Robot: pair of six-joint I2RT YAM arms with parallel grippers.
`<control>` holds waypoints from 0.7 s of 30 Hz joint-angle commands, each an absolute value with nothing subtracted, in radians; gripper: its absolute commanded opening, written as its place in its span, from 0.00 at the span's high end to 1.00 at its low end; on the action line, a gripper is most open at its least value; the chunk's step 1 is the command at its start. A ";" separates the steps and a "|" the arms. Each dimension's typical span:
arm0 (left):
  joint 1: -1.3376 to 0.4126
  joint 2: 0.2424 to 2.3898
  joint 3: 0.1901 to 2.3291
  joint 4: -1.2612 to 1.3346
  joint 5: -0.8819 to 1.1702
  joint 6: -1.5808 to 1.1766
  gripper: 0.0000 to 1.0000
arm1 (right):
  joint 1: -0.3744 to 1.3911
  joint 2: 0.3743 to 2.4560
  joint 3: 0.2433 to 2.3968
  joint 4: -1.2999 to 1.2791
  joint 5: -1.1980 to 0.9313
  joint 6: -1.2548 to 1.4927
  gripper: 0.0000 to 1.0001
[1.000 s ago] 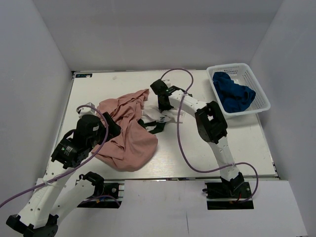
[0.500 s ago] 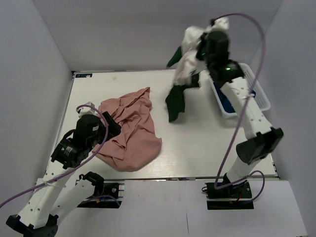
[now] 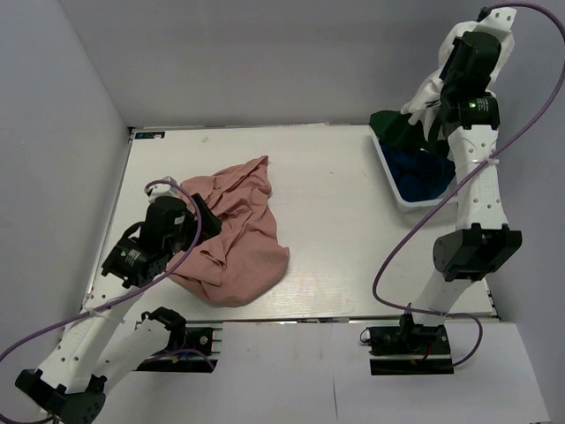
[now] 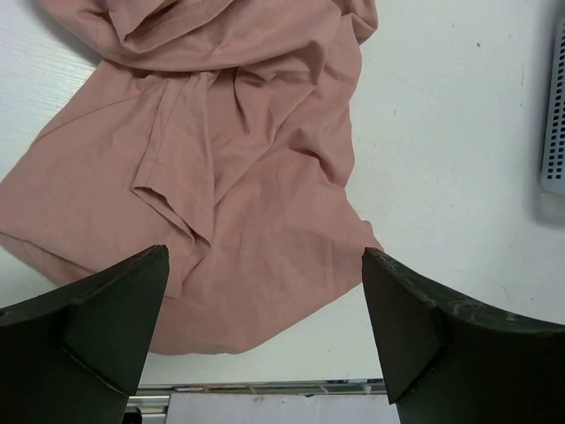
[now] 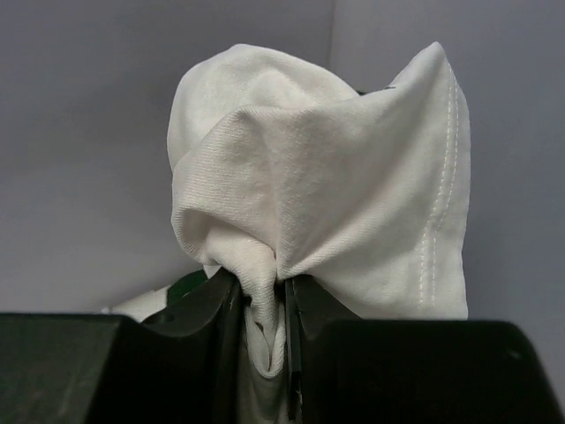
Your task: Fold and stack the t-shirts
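Fingers [image 5: 199,314] of the right gripper [image 5: 263,300] clamp the white t-shirt [image 5: 335,203] aloft, seemingly mid-carry from table to basket; left gripper [image 4: 265,261] gapes over the pink t-shirt [image 4: 221,132]. Next: drop white into the basket.

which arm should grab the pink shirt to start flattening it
Left. The left pincer hangs open right over the pink shirt, while the right pincer is raised high at the far right side, shut on the white shirt.

The pink shirt [image 3: 238,238] on the left is plain dusty pink. The white shirt [image 5: 335,177] on the far right has a dark green part. The blue shirt [image 3: 419,168] is in a white basket [image 3: 395,187].
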State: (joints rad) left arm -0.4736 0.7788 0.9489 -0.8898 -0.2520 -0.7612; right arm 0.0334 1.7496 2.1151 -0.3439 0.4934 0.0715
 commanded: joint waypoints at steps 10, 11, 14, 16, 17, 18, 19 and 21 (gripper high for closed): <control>-0.477 0.818 0.953 -0.812 -0.219 -0.767 0.00 | -0.123 1.684 2.220 -0.241 0.414 0.008 1.00; -0.477 0.833 0.953 -0.811 -0.219 -0.767 0.00 | -0.133 1.662 2.206 -0.247 0.416 0.006 1.00; -0.477 0.860 0.953 -0.793 -0.199 -0.758 0.00 | -0.156 1.641 2.198 -0.250 0.419 0.005 1.00; -0.477 0.870 0.953 -0.793 -0.190 -0.749 0.00 | -0.169 1.631 2.200 -0.256 0.408 0.006 1.00; -0.477 0.870 0.953 -0.793 -0.190 -0.749 0.00 | -0.170 1.629 2.198 -0.255 0.414 0.005 1.00; -0.477 0.870 0.953 -0.793 -0.190 -0.749 0.00 | -0.170 1.626 2.198 -0.256 0.410 0.006 1.00; -0.477 0.870 0.943 -0.781 -0.190 -0.749 0.00 | -0.173 1.628 2.194 -0.261 0.402 0.006 1.00; -0.477 0.870 0.933 -0.770 -0.190 -0.749 0.00 | -0.176 1.612 2.155 -0.252 0.341 0.017 1.00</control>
